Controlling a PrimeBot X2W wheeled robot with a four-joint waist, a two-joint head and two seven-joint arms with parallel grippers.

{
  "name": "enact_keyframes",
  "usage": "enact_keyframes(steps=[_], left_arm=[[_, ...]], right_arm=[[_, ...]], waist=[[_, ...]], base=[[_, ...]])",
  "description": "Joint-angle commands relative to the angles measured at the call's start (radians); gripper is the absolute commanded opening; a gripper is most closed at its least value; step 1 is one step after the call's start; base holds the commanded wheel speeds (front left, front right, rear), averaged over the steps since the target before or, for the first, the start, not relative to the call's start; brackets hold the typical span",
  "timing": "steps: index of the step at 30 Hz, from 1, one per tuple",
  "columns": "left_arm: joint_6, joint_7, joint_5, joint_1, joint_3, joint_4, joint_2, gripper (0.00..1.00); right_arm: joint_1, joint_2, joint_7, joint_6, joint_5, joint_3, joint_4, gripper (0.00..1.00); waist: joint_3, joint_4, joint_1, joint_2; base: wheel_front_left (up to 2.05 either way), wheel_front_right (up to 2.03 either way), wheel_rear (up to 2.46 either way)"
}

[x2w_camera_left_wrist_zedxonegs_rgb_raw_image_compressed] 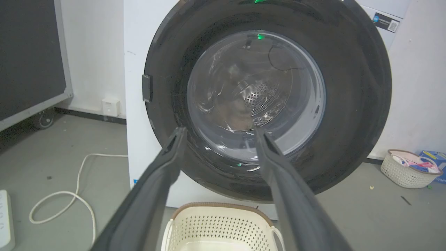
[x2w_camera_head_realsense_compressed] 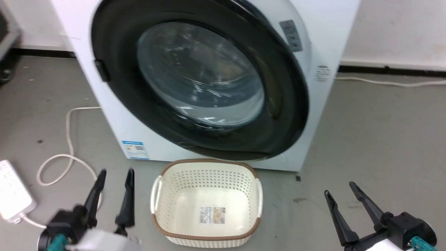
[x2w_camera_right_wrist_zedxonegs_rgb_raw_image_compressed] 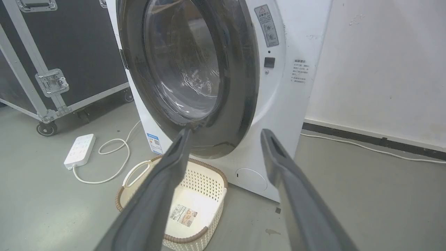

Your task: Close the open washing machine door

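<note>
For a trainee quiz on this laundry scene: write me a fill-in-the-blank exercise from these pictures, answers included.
1. The cream perforated plastic basket stands on the grey floor in ____ of the white front-loading washing machine.
2. The left gripper and the right gripper both stand ____, holding nothing.
3. The flat white power strip lies on the robot's ____ side.
4. The small sticker low on the machine's front is ____.
Missing words: front; open; left; blue.

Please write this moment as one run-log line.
washing machine door: ajar, unlatched | left gripper: open, empty | right gripper: open, empty | basket: on floor before washing machine
</note>
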Motion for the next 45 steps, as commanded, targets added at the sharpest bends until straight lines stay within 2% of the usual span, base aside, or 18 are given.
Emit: enact_keyframes(steps=[1,5,10,11,12,13,23,28,32,40,45], left_arm=[[0.012,-0.005,0.055,0.034,0.008,-0.015,-0.014,1.00],[0.030,-0.005,0.192,0.097,0.020,-0.035,-0.028,1.00],[0.020,-0.005,0.272,0.127,0.011,-0.039,-0.048,1.00],[0.016,-0.005,0.281,0.126,0.010,-0.042,-0.053,1.00],[0.013,-0.005,0.289,0.124,0.010,-0.045,-0.058,1.00],[0.010,-0.005,0.294,0.121,0.010,-0.047,-0.066,1.00],[-0.009,-0.005,0.341,0.051,-0.001,-0.052,-0.129,1.00],[-0.016,-0.005,0.355,0.013,-0.012,-0.059,-0.170,1.00],[-0.020,-0.005,0.364,-0.012,-0.020,-0.060,-0.193,1.00],[-0.019,-0.005,0.367,-0.036,-0.026,-0.069,-0.220,1.00],[-0.017,-0.005,0.371,-0.042,-0.032,-0.072,-0.228,1.00]], right_arm=[[0.015,0.011,-0.004,0.001,0.018,0.001,-0.002,1.00],[0.022,0.010,-0.004,0.001,0.022,0.009,-0.004,1.00],[0.023,0.004,-0.004,0.001,0.036,0.028,0.010,1.00],[0.019,-0.001,-0.004,0.001,0.042,0.040,0.013,0.95],[0.010,-0.009,-0.004,0.001,0.047,0.051,0.012,0.38],[-0.002,-0.020,-0.004,0.001,0.052,0.064,0.008,0.00],[-0.272,-0.210,0.065,0.001,0.193,0.180,-0.009,0.00],[-0.438,-0.308,0.113,0.001,0.278,0.235,0.037,0.00],[-0.553,-0.366,0.143,0.001,0.340,0.246,0.121,0.00],[-0.725,-0.422,0.170,0.001,0.388,0.204,0.310,0.00],[-0.825,-0.425,0.180,0.001,0.389,0.156,0.427,0.00]], waist=[[-0.020,0.032,0.0002,0.0000],[-0.025,0.060,0.0002,0.0000],[-0.019,0.092,0.0002,0.0000],[-0.014,0.098,0.0002,0.0000],[-0.007,0.105,0.0002,0.0000],[0.002,0.112,0.0002,0.0000],[0.137,0.208,0.0002,0.0000],[0.208,0.258,0.0002,0.0000],[0.249,0.291,0.0002,0.0000],[0.295,0.334,0.0002,0.0000],[0.312,0.343,0.0002,0.0000]], base=[[0.00,0.00,0.00],[0.00,0.00,0.00],[0.00,0.00,0.00],[0.00,0.00,0.00],[0.00,0.00,0.00],[0.00,0.00,0.00],[0.00,0.00,0.00],[0.00,0.00,0.00],[0.00,0.00,0.00],[0.00,0.00,0.00],[0.00,0.00,0.00]])
